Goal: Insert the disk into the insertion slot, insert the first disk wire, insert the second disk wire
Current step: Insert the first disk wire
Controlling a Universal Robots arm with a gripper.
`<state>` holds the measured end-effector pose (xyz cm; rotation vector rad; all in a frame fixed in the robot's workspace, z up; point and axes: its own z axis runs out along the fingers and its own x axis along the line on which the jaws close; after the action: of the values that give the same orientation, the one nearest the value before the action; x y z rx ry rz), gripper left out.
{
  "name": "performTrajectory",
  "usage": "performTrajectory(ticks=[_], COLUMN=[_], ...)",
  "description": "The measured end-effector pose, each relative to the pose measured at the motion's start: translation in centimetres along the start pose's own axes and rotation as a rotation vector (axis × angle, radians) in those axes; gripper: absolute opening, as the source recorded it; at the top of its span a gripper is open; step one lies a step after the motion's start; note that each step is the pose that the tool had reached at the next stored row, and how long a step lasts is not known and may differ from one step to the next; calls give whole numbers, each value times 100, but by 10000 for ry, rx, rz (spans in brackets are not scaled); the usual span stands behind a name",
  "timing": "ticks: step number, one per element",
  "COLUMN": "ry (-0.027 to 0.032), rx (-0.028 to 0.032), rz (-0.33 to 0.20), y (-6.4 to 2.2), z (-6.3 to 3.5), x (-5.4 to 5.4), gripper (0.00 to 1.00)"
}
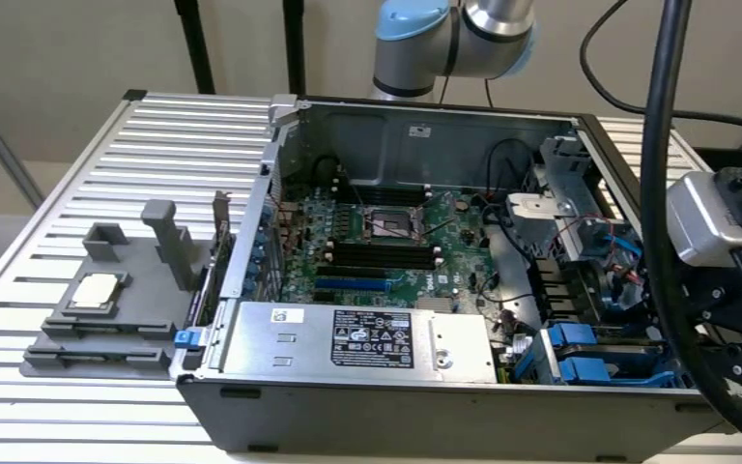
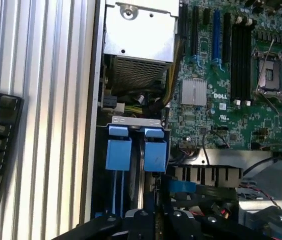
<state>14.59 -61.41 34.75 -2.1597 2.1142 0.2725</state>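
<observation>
Grey sheet-metal drive cage (image 2: pixel 133 120), box-like with blue tabs, lies directly beneath my black gripper (image 2: pixel 148 216); that gripper is clenched. I judge seating to be the step in hand: press straight along the cage, never skewed, clear of the black-and-yellow cable bundle (image 2: pixel 146 102) beyond the tool. The flat silver-grey hard drive (image 2: pixel 154 156) shows edge-on, blue plastic carrier end outward, apparently seated.

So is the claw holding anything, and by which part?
Most likely yes; by which part, I cannot tell. The claw sits close to the insertion slot and its blue tabs; any contact is hidden.
</observation>
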Motion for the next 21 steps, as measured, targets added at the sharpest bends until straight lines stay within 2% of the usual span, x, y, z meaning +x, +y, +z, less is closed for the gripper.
performTrajectory(ticks=[4,7,13,17,21], ry=[-9,24,214,356,423], rx=[45,65,73,82,96], rz=[227,329,374,424,503], y=[-2,-3,-13,-46,-51], z=[18,31,56,57,60], x=[-12,-26,-116,-123,-123], gripper=[16,16,16,16,16])
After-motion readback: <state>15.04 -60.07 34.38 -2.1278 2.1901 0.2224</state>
